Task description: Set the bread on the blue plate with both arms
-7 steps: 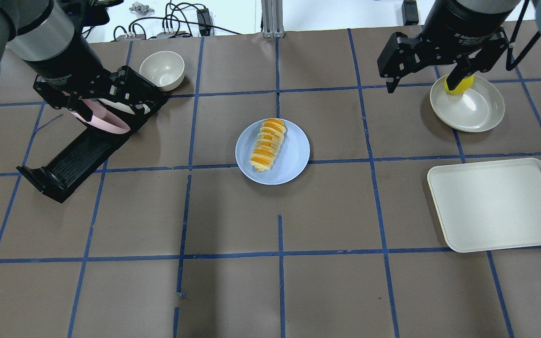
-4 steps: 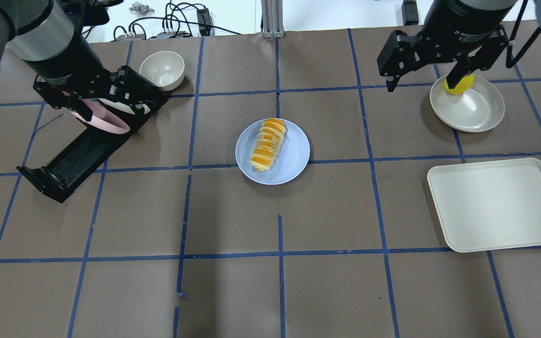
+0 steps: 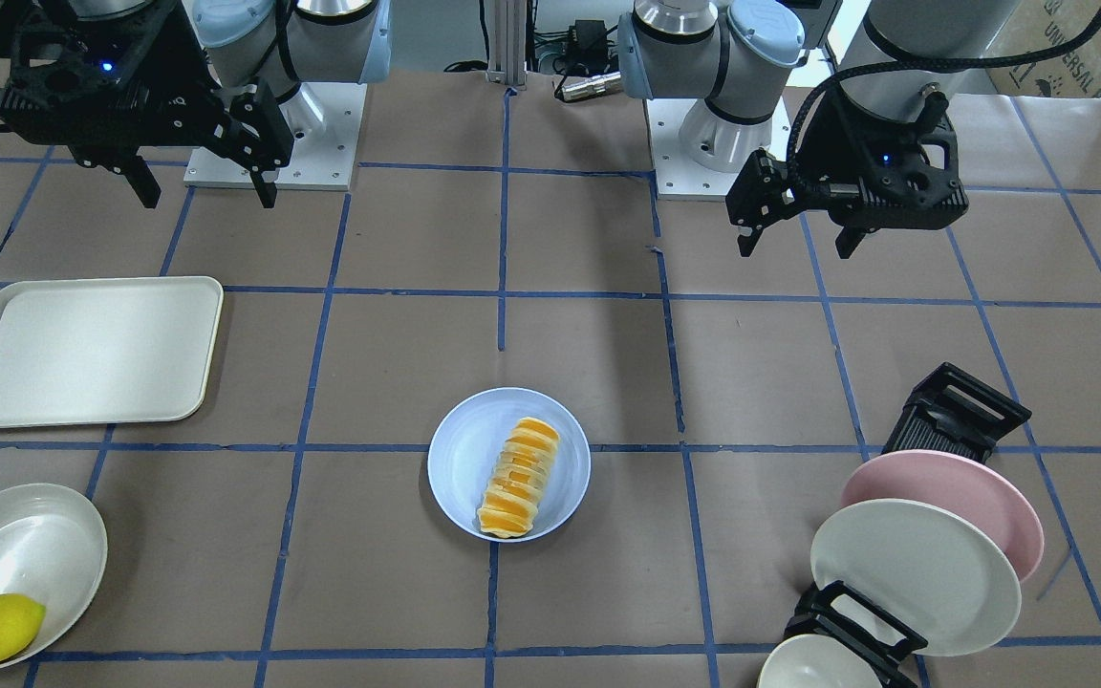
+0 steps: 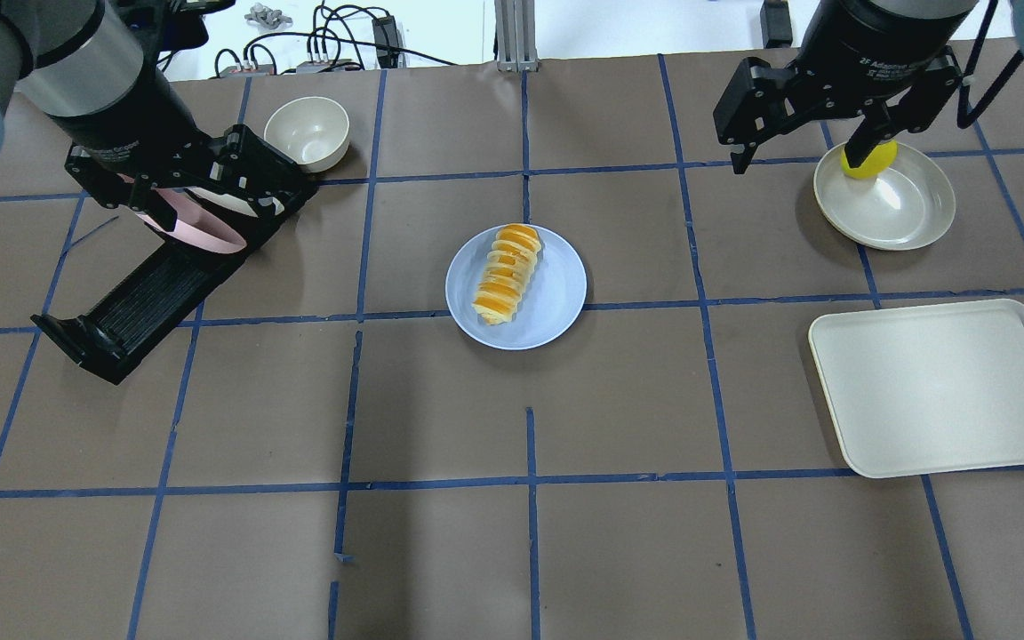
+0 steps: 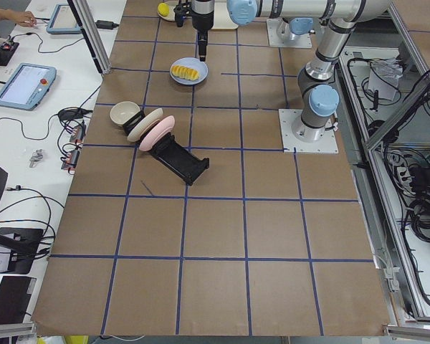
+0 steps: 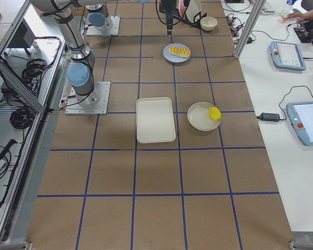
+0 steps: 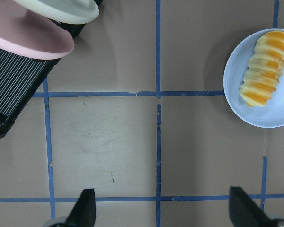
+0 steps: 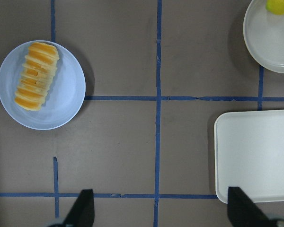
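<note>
Overhead exterior view shows hardly any change: bread [image 4: 508,274] stays on blue plate [image 4: 558,299] mid-worktop, my left gripper [image 3: 795,246] and right gripper [image 3: 206,196] spread empty, so placing seems finished.

Ridged orange-and-cream bread loaf [image 4: 506,273] on round pale-blue plastic plate [image 4: 556,307], centre of brown counter [image 4: 619,418].
Black slotted rack [image 4: 134,298] sits left of it, cream rectangular tray [image 4: 943,387] right.

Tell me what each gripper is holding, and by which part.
Nothing. The left gripper and right gripper are both open and empty; the bread lies on the blue plate.
</note>
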Controlling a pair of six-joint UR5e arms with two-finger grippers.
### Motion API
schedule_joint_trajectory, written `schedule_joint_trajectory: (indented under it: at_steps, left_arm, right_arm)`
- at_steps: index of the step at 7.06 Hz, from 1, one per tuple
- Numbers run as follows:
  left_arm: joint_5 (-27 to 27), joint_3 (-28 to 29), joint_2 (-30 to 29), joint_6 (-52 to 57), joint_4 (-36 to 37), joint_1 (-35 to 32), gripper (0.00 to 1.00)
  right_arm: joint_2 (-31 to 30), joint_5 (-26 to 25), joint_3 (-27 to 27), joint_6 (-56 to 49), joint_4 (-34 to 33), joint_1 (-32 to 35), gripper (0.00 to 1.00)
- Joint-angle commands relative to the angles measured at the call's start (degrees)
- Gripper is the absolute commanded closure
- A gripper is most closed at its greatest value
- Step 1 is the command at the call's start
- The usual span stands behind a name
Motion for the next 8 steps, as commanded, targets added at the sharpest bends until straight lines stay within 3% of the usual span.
schedule_joint_trajectory:
  at_steps: [1,8]
  left_arm:
    - [0.5,0.1,0.3,-0.3,-0.7,-0.3,0.00]
    - [0.0,0.1,0.2,-0.3,-0.9,-0.3,0.00]
  right_arm:
    - [-0.2,0.0,0.2,0.0,0.0,0.0,0.01]
    - [-0.2,-0.1,0.7,0.5,1.3,0.0,0.01]
